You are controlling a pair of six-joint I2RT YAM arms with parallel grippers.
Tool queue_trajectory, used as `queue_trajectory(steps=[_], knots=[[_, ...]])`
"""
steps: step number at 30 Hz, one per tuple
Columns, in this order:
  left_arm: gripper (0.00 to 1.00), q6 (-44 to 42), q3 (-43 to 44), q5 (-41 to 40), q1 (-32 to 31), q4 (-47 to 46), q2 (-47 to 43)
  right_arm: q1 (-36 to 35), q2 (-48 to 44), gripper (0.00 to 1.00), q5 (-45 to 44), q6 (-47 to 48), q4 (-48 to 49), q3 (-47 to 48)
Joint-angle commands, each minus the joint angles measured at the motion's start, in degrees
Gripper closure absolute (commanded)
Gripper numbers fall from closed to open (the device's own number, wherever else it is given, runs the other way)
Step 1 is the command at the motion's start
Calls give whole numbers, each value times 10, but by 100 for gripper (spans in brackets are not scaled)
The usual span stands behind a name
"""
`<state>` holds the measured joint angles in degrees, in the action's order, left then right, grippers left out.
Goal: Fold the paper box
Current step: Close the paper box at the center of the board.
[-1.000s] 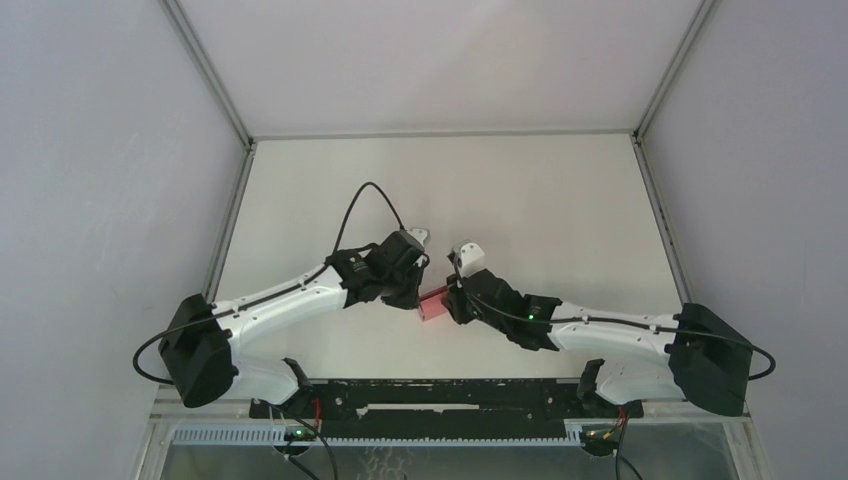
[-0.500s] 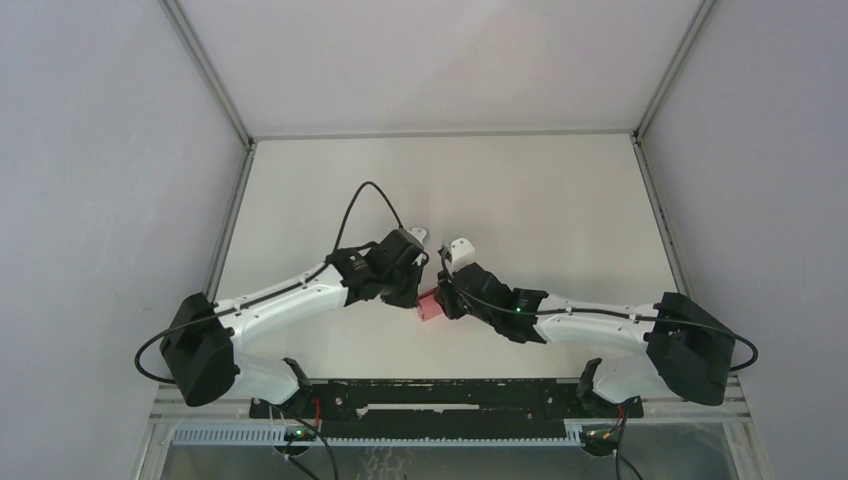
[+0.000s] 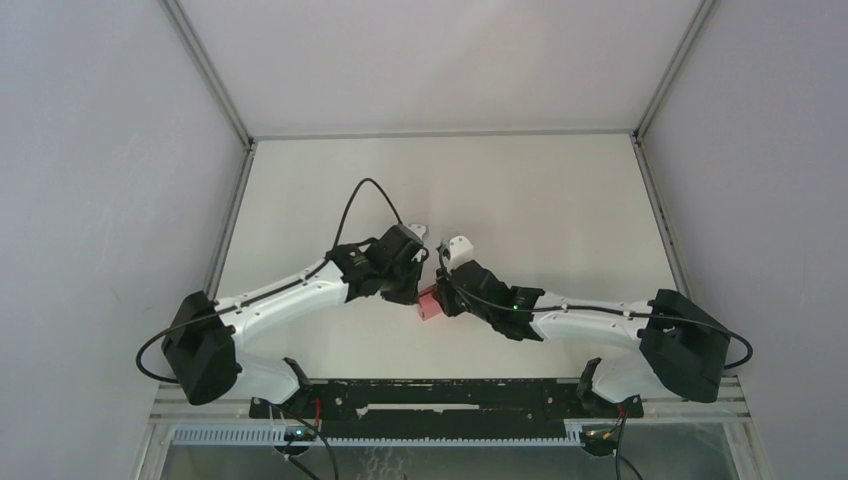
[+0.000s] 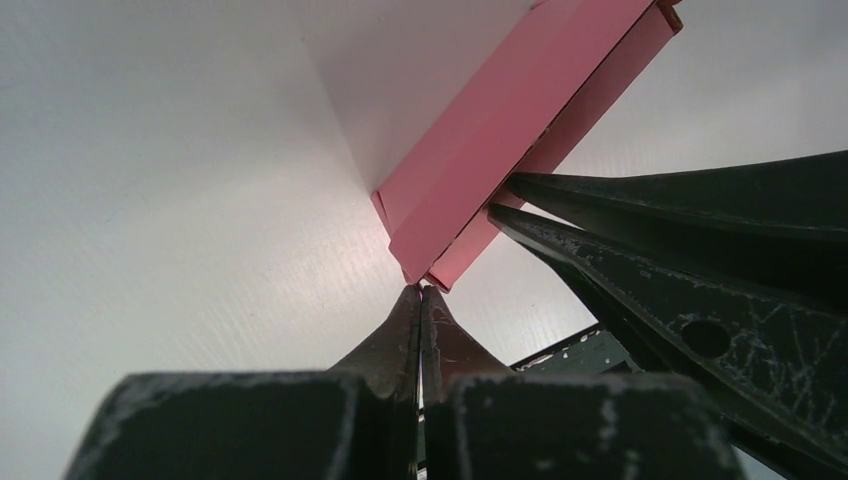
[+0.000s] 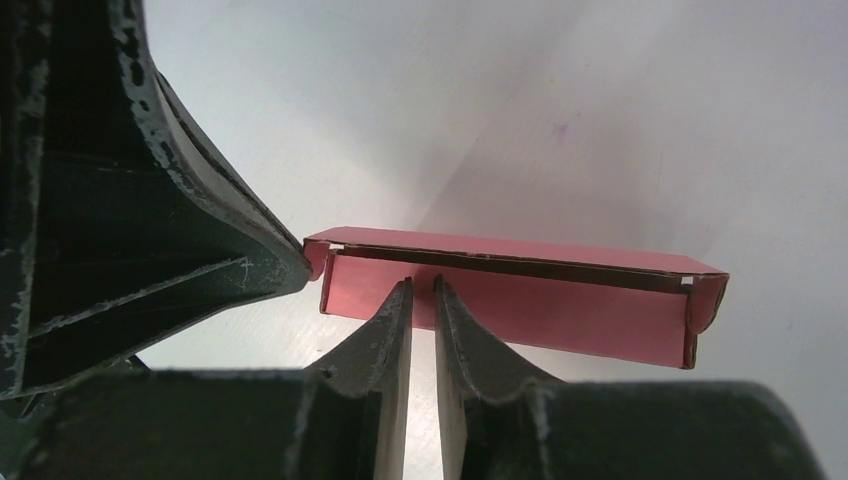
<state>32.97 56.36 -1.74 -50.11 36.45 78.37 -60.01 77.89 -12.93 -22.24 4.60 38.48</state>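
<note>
While the left claw (image 4: pixel 421 290), pressed together, braces the box (image 4: pixel 500 150) from 10 o'clock, the barely spread right claw (image 5: pixel 420 283) should push its wall in squarely.

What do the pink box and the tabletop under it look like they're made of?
Paper box: thin card, matte pink; the cut edges show a brown core and the creases fold sharply. Table: a smooth white board, perhaps laminate or painted, with a soft sheen and fine ribbed lines in the left wrist view; the exact material is unclear.
</note>
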Motion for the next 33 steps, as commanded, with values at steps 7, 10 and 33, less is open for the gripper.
queue_trajectory(steps=[7,10,33], knots=[[100,8,55,29,3,-23,9,2,21,80,4,-12,-4,12],[100,12,59,29,3,-24,12,0,24,80,3,-17,-5,12],[100,35,65,2,3,-29,26,0,33,80,-5,-32,-9,12]])
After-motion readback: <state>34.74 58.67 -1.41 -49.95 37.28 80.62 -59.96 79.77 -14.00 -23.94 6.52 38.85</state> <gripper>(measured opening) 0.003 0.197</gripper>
